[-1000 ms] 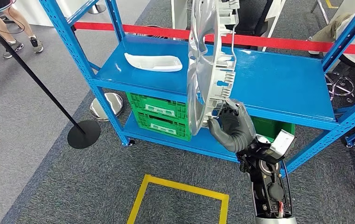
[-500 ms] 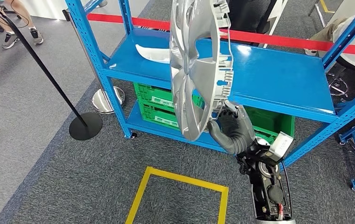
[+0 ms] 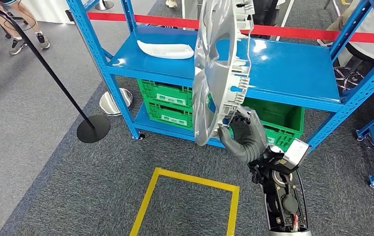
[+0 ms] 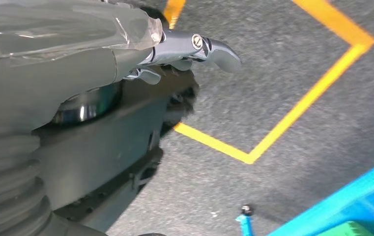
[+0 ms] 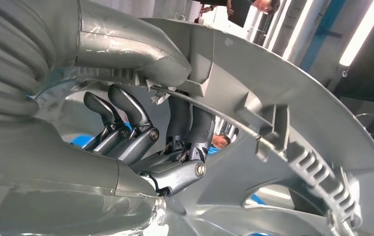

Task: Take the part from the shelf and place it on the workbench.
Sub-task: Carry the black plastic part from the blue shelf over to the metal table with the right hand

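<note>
While the right hand [image 3: 241, 132] grips the silver wheel cover [image 3: 219, 69] by its lower rim, holding it upright before the blue shelf [image 3: 293, 69], the left hand [image 4: 76, 59] hangs over grey carpet, fingers extended. No writing is legible anywhere.

Grey carpet [image 3: 42, 162] is laid over the floor, with a square outlined on it in yellow tape [image 3: 187, 179]. A blue metal rack [image 3: 293, 69] is set behind the square, and green crates [image 3: 167, 103] are kept on its lower level. A red barrier belt [image 3: 317, 35] is stretched behind the rack. A black stanchion [image 3: 92, 129] is stood near the rack's left corner post.
</note>
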